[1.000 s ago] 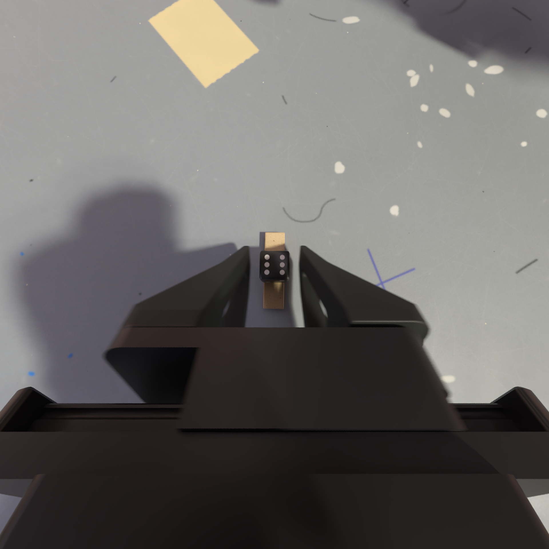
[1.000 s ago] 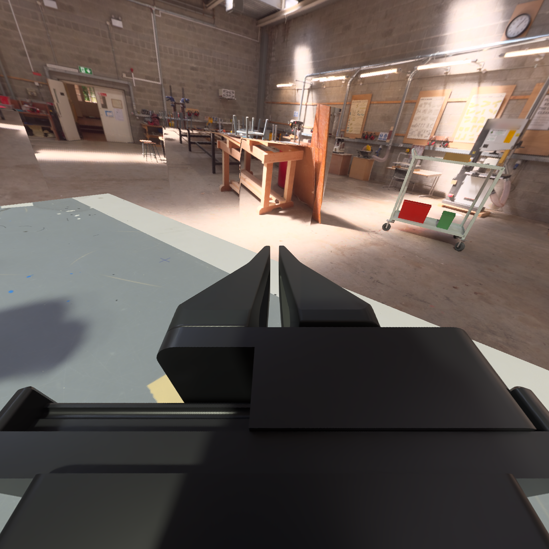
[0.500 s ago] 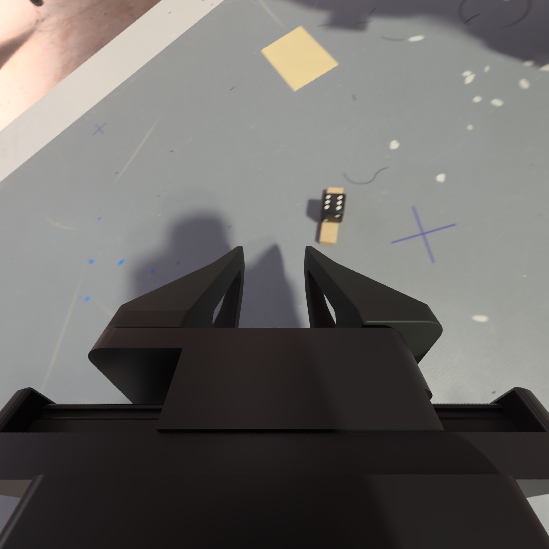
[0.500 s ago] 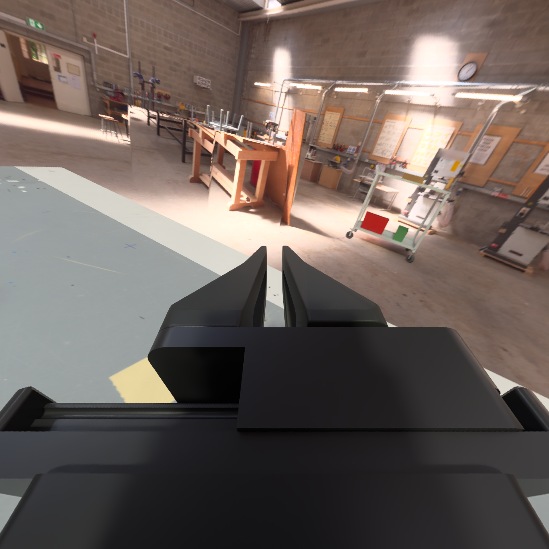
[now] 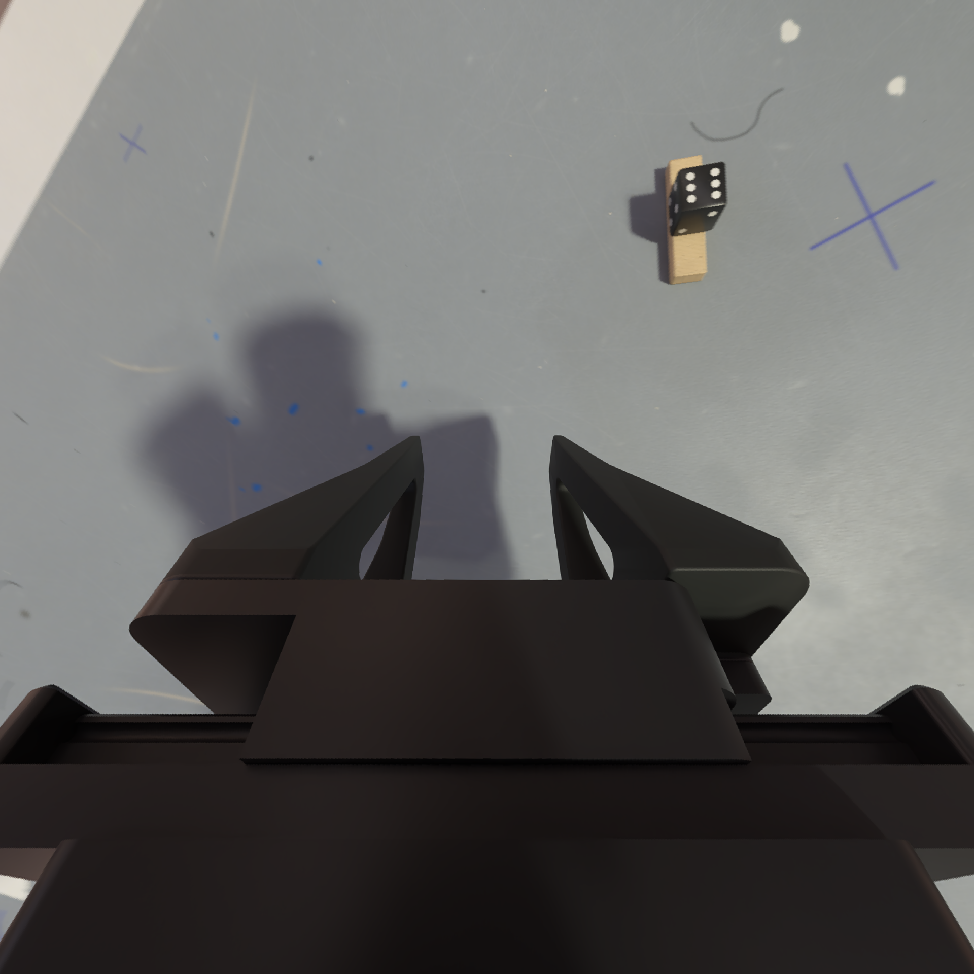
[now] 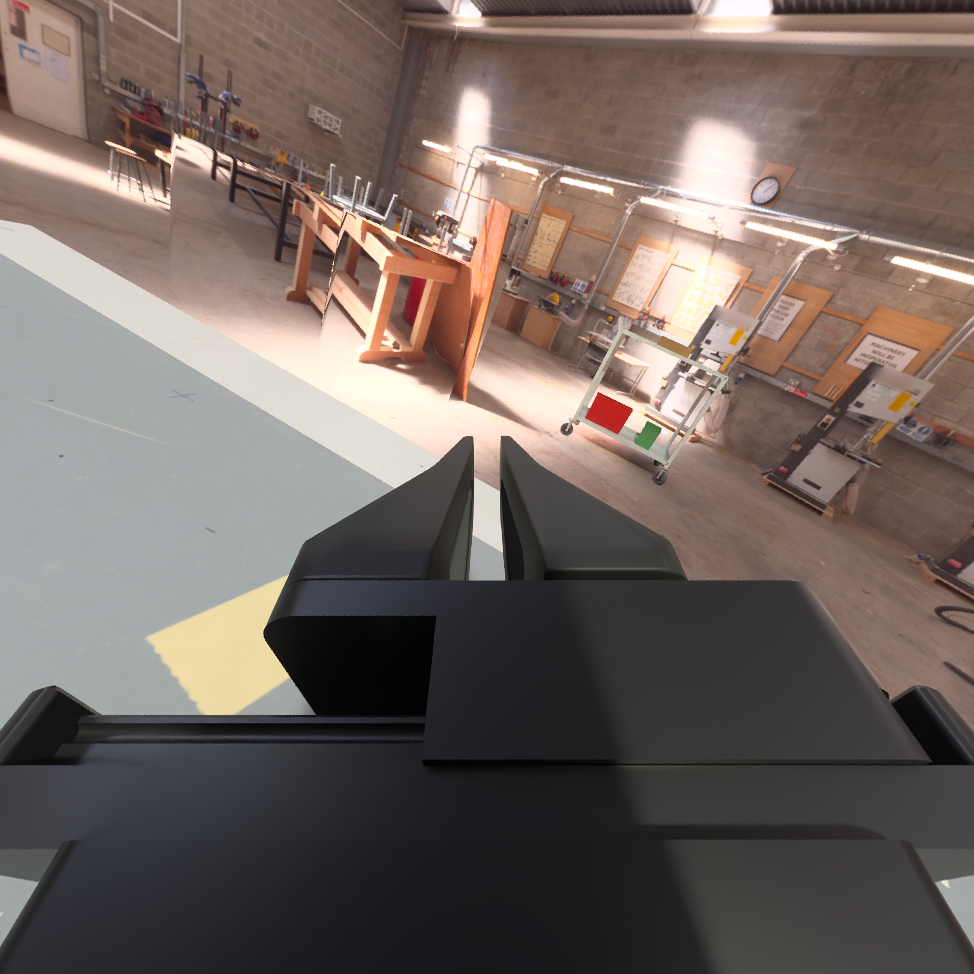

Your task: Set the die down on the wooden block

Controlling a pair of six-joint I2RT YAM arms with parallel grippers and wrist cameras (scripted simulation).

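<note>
In the left wrist view a black die [image 5: 698, 197] with white pips rests on the middle of a small flat wooden block [image 5: 685, 253] on the grey table. My left gripper [image 5: 485, 448] is open and empty, well back from the die and to its left, above the table. In the right wrist view my right gripper [image 6: 486, 448] has its jaws almost together with only a thin gap and nothing between them, over the table's edge. The die and block do not show in the right wrist view.
The grey table [image 5: 474, 211] has a pale border [image 5: 47, 105] at the far left, a blue cross mark [image 5: 872, 216] right of the block, and white specks. A yellow paper patch [image 6: 221, 653] lies under my right gripper. A workshop with benches [image 6: 390, 263] lies beyond the table.
My left gripper has let go of the die, opened wider and pulled back and left, so die and block now sit far off at upper right. The right wrist view has tilted.
</note>
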